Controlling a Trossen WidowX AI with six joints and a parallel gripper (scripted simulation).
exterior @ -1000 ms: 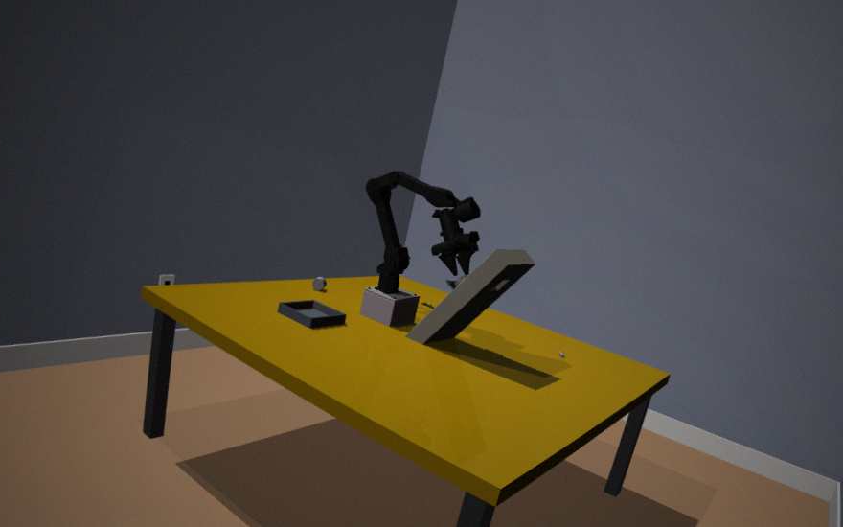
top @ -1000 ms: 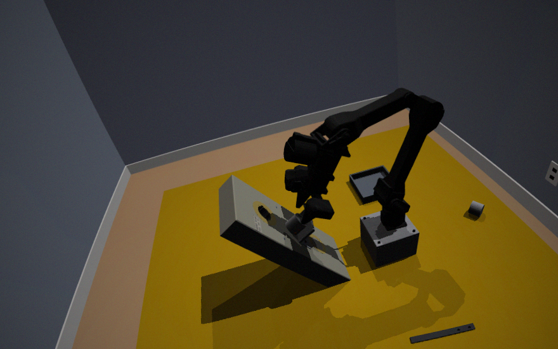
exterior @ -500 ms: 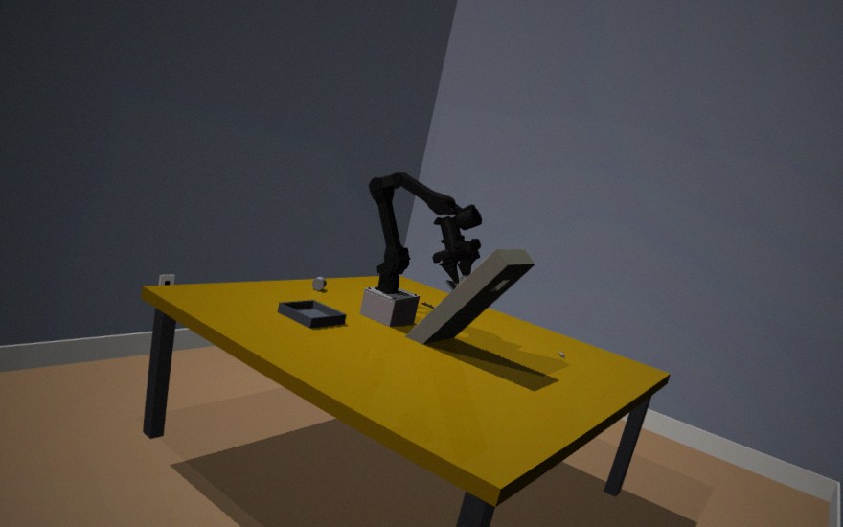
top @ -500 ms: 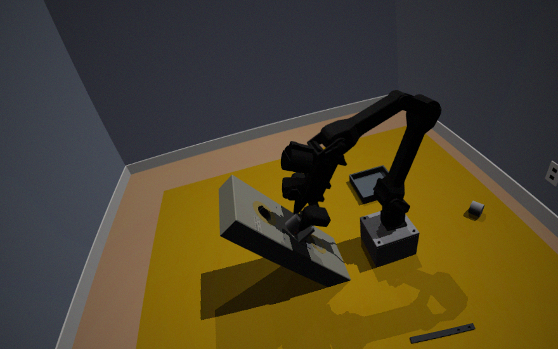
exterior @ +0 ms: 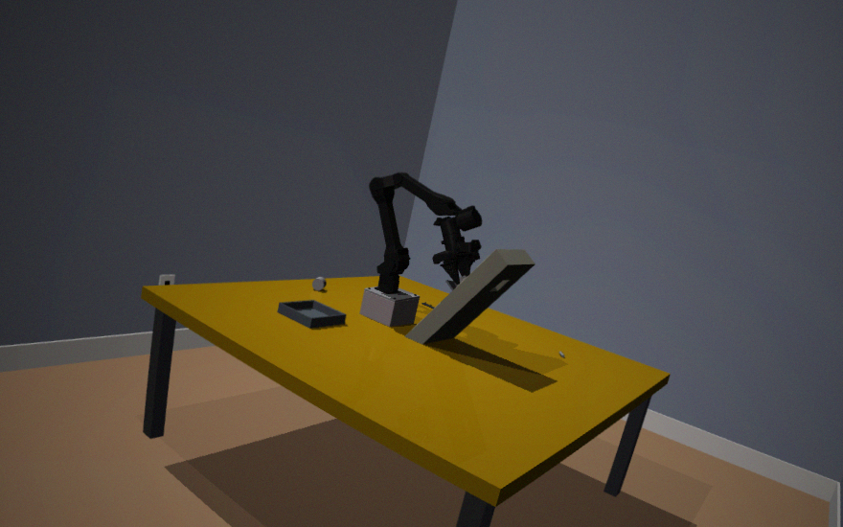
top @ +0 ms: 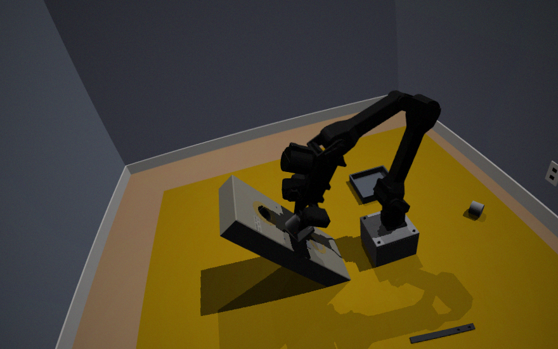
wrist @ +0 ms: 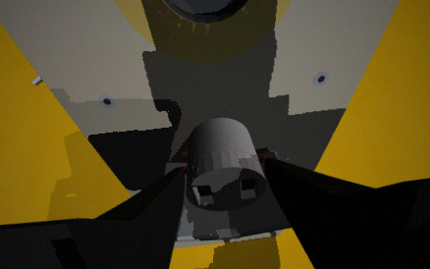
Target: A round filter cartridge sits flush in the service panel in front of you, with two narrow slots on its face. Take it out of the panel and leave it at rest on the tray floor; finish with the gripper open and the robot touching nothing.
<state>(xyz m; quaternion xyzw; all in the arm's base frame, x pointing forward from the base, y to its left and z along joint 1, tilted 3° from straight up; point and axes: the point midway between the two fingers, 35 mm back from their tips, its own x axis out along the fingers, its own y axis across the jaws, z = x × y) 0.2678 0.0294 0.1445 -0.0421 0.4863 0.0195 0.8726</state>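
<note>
Jaws straddling grey cylinder (wrist: 222, 142) low on panel (wrist: 320, 39), tips at its sides; clamped or not, can't tell. No cartridge in panel hole above. Tray (top: 368, 172) on counter (top: 467, 268), well apart.

1 panel (top: 246, 207), 1 tray (top: 369, 181), 2 grey cylinders (top: 475, 209) (wrist: 224, 147), 1 dark bar (top: 441, 333), 1 arm w/ gripper (wrist: 224, 172).

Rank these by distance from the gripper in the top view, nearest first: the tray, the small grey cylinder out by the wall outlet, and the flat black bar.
1. Tray: just behind the gripper, beside the arm's base.
2. Small grey cylinder: well off to the side, toward the wall outlet.
3. Flat black bar: farthest, near the table's front edge.
</note>
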